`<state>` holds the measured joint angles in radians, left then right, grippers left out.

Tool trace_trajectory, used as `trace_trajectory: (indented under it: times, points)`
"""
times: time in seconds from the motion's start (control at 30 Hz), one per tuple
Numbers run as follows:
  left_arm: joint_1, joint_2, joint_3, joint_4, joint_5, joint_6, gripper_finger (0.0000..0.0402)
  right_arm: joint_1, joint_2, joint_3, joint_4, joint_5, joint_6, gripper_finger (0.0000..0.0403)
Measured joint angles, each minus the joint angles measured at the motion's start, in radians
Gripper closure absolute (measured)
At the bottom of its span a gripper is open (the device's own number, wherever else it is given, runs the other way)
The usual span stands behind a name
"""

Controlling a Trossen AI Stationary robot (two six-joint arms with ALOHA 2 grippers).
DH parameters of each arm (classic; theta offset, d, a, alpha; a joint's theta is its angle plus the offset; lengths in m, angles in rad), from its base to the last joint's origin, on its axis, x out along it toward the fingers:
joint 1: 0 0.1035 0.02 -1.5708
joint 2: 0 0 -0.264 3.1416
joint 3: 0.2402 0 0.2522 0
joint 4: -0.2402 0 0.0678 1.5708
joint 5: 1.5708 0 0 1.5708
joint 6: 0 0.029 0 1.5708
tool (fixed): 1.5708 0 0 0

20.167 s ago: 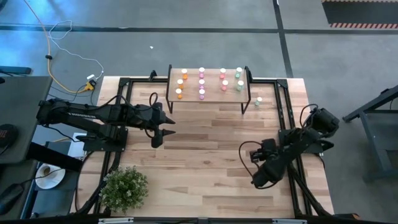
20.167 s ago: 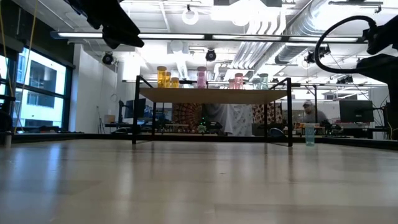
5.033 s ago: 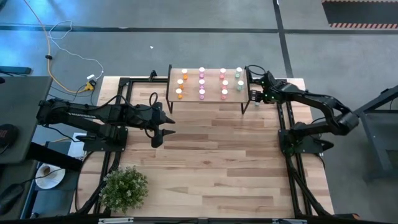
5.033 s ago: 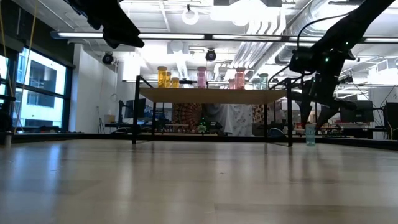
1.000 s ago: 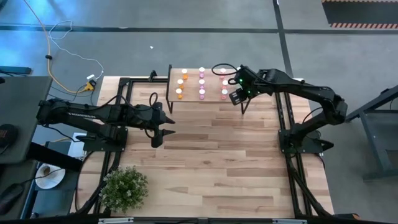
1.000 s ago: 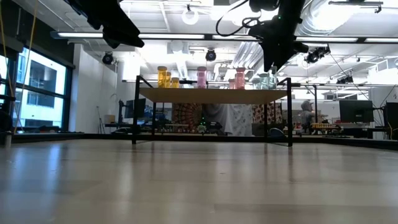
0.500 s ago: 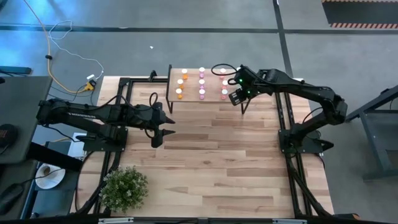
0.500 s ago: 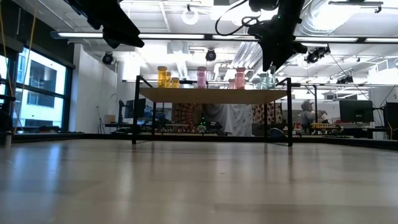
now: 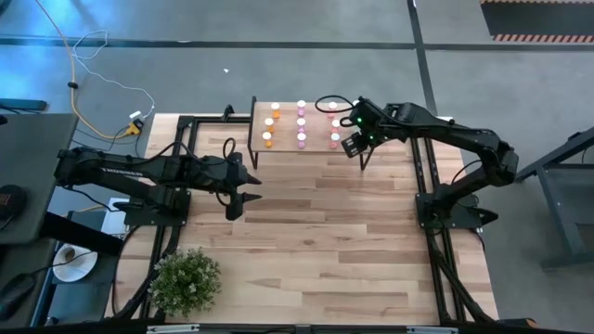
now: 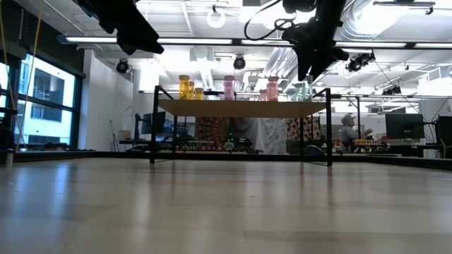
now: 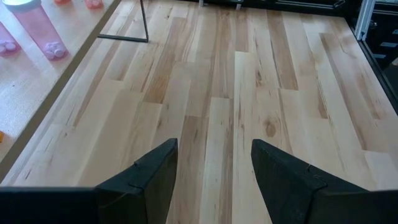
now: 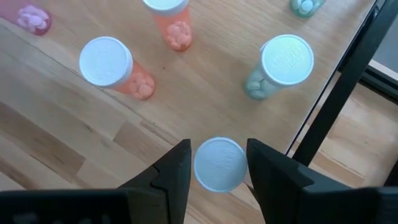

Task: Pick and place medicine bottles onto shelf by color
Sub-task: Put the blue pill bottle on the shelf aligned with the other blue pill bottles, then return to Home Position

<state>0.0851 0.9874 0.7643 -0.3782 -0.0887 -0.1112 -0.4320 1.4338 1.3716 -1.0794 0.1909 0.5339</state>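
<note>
The left gripper (image 9: pixel 234 208) hangs over bare table (image 9: pixel 306 241) at about nine o'clock, well apart from the shelf (image 9: pixel 311 148), its fingers (image 11: pixel 158 171) spread and holding nothing. A potted plant (image 9: pixel 186 281) sits at the seven o'clock corner. Toward twelve o'clock the shelf carries the bottles (image 9: pixel 301 122) in rows: orange (image 9: pixel 268 137), pink (image 9: pixel 301 139), red (image 9: pixel 335 139). The right gripper (image 12: pixel 219 163) hovers over the shelf's four o'clock corner. A white-capped bottle (image 12: pixel 219 164) stands between its fingers (image 12: pixel 174 171); whether they grip it or have let go I cannot tell. Just beyond it stand a pale green bottle (image 12: pixel 283 62) and two red ones (image 12: pixel 115 65).
</note>
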Motion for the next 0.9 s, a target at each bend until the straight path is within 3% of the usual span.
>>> trace_trajectory:
  times: [0.53, 0.9]
  points:
    - [0.0, 0.0, 0.0, 0.0, 0.0, 0.001, 0.0206, 0.0, 0.0, 0.001, 0.003, 0.063, -0.018, 0.0249]
    - [0.0, 0.0, 0.0, 0.0, 0.0, 0.0, 0.0206, 0.0, 0.001, 0.075, 0.003, 0.095, -0.049, 0.0249]
